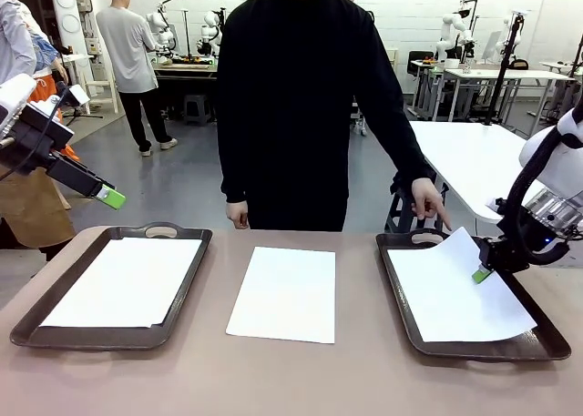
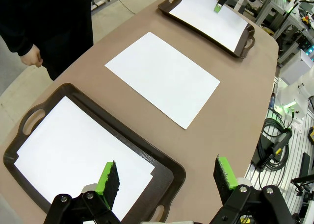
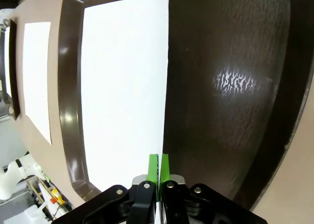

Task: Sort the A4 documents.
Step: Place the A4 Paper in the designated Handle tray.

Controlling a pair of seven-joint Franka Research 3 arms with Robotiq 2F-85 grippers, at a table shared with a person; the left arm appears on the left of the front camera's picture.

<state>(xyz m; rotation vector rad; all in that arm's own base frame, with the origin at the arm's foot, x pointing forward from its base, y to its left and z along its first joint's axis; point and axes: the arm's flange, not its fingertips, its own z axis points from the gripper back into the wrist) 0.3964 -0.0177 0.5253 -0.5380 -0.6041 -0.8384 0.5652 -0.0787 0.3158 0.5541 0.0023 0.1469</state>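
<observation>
1. On the left end of the brown table [image 1: 182, 380] sits a dark left tray [image 1: 27, 329]. A white sheet [image 1: 123, 281] lies flat inside it, covering most of the tray floor, with one more sheet corner peeking out under it near the tray's near edge.
2. The left gripper [image 1: 111, 197] hangs in the air above the far left corner of that tray. Its two green fingers are spread wide apart and hold nothing.
3. In the middle of the table, between the two trays, a middle sheet [image 1: 284, 293] lies flat by itself. It touches neither tray.
4. On the right end sits the right tray [image 1: 401, 298]. A right sheet [image 1: 455, 293] lies in it, a bit crooked, and its far corner curls up over the tray's far edge, close to the person's hand [image 1: 428, 200] by the tray handle.
5. The right gripper [image 1: 481, 275] is at the right edge of that sheet. Its green fingers are pressed tight together, and the paper edge runs right into them, so I think it is pinching the sheet.
6. I think the paper is very light, thin and floppy. It bends when lifted and can crease or tear if pulled hard.
7. A flat sheet is hard to pick up from the top. I think the best spot to grab is an edge or a corner, best where the paper sticks up a little.
</observation>
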